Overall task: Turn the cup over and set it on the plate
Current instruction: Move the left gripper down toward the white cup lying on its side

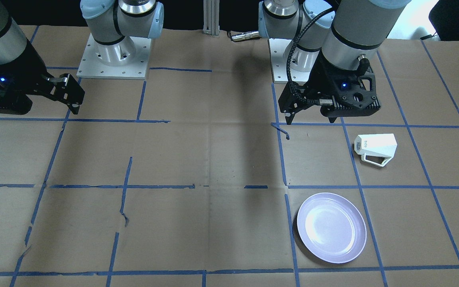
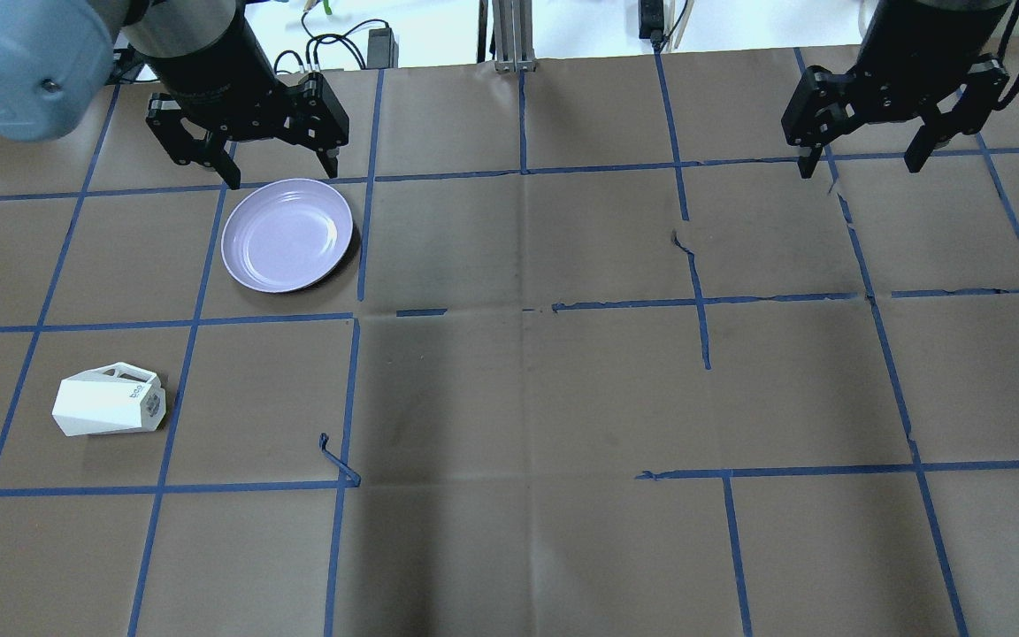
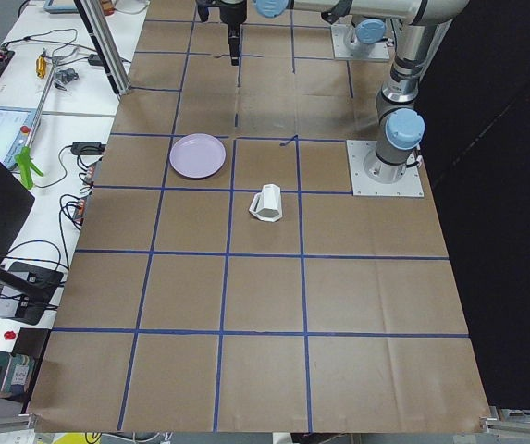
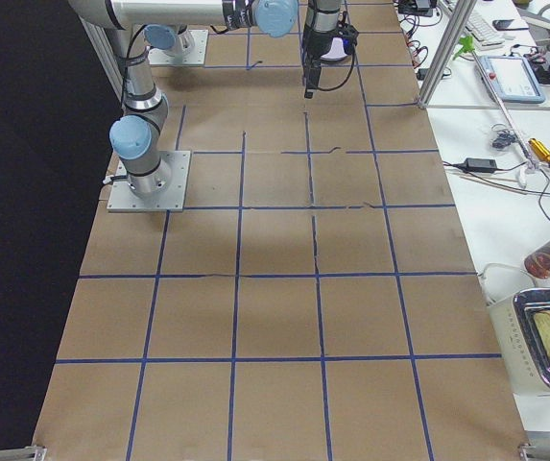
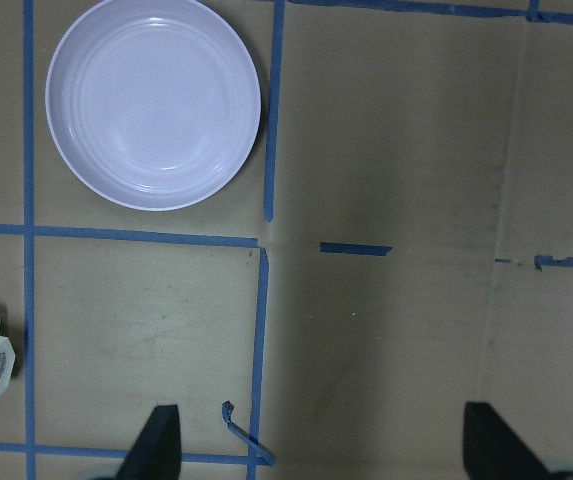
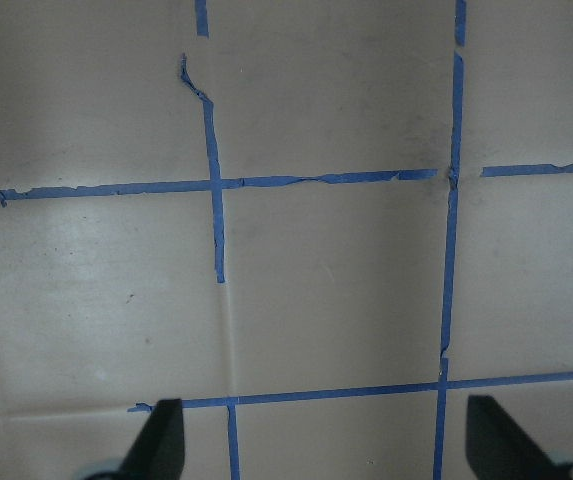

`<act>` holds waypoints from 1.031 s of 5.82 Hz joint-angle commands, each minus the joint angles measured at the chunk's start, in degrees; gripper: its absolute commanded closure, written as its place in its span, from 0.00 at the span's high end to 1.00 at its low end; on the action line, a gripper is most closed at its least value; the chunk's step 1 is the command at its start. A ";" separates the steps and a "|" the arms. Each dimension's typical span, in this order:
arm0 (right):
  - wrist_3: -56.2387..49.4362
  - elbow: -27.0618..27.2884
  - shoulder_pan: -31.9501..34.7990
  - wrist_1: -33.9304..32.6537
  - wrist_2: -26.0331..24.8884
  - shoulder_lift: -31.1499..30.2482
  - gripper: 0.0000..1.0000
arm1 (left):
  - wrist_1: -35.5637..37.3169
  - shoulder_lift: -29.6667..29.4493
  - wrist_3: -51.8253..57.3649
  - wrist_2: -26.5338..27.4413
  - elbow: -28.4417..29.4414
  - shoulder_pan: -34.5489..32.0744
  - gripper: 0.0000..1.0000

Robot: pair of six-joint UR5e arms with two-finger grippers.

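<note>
Your left claw (image 2: 282,175) hangs wide open and unladen above the surface (image 2: 518,398). The white cup (image 2: 109,400) lies on its side, apart from the lavender plate (image 2: 287,234). Your right claw (image 2: 861,166), equally spread, grips nothing.

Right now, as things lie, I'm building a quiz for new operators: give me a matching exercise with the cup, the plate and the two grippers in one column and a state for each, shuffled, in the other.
Column one:
1. cup
2. plate
3. left gripper
4. right gripper

Column two:
A. empty, lying flat
B. open, its wrist camera shows only paper and tape
C. lying on its side
D. open, its wrist camera shows the plate and part of the cup

Pairs: 1-C, 2-A, 3-D, 4-B.
</note>
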 commanded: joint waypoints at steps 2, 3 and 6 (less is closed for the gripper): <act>0.00 0.00 0.00 -0.08 0.00 0.00 1.00 | 0.00 0.70 0.95 0.22 0.28 0.69 0.98; 0.00 0.00 0.00 -0.09 0.00 0.00 1.00 | 0.00 0.89 1.31 0.31 0.37 1.22 0.98; 0.00 0.00 0.00 0.00 0.00 0.00 1.00 | -1.57 3.51 23.71 0.05 -1.03 18.11 0.98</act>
